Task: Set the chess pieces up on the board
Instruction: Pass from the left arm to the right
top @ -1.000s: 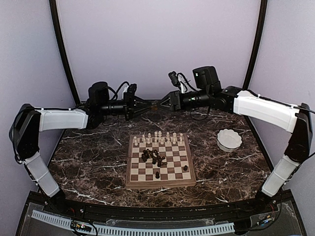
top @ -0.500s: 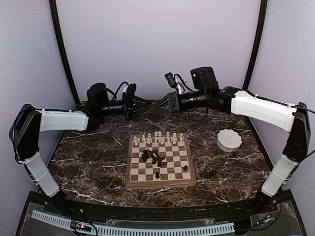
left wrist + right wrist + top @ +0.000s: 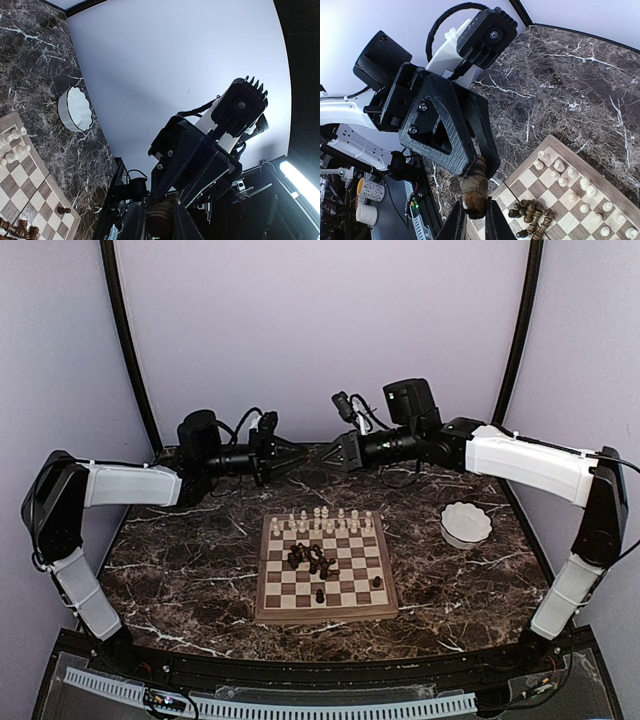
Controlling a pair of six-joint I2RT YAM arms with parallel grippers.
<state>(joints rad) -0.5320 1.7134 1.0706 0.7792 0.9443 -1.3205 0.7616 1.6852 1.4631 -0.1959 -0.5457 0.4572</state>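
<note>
Mid-air handover over the far edge of the board. One dark piece sits between the left end effector and the right end effector. In the wrist views both look clenched on it, and I can't tell which carries it. Likely a regrip to get it upright. Cream pieces stand on the far rows. The dark pile lies mid-board with two strays nearer. The bowl sits on the worktop, right of the board.
</note>
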